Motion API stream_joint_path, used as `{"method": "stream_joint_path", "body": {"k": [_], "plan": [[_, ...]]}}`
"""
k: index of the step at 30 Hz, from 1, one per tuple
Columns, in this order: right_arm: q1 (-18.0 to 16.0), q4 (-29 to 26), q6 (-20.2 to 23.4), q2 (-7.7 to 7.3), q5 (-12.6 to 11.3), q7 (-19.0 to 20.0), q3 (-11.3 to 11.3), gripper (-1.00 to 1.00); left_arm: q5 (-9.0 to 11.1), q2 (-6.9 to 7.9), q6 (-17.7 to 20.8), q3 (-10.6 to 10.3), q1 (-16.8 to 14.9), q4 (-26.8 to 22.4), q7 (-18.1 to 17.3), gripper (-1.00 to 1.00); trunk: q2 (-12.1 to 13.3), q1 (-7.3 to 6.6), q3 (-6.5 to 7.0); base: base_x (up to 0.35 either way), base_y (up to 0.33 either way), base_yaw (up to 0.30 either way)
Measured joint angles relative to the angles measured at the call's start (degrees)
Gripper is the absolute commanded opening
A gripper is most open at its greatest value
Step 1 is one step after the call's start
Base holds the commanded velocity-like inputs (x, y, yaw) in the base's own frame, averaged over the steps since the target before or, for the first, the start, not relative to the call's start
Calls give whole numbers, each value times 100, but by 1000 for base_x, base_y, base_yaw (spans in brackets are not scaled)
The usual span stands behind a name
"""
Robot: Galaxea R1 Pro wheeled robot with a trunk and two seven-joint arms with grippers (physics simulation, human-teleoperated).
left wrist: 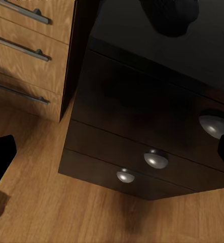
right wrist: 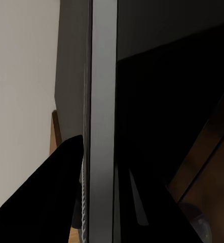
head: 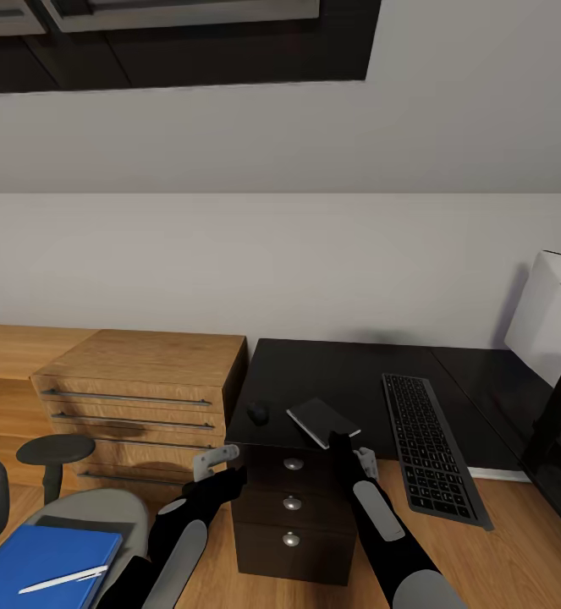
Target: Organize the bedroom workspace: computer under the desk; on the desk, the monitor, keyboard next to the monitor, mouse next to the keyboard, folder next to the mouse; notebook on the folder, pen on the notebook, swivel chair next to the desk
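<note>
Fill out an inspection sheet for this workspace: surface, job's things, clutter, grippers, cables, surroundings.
Surface: glossy black desk, mostly bare.
Job's things: keyboard and mouse on desk; monitor at its right end; notebook at the front edge in the right gripper; folder with pen on the swivel chair.
Clutter: nothing seen.
Grippers: right shut on notebook; left gripper open, empty.
Cables: nothing seen.
Surroundings: wood cabinet, swivel chair, wood floor.
</note>
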Motion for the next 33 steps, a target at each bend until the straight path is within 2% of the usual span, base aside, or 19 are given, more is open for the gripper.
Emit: {"method": "stream_joint_path", "body": {"k": [2,22,33], "plan": [[2,179,-10,0,-25,-3,-13,100,2,0,-1,1,-1,-1,0,100,1,0,-1,0,0,0],[1,175,-10,0,-25,-2,-13,100,5,0,-1,2,0,0,0,100,1,1,0,-3,0,0],[1,178,-3,0,-24,-2,-8,100,6,0,-2,2,0,7,1,100,1,1,0,-147,0,0]]}}
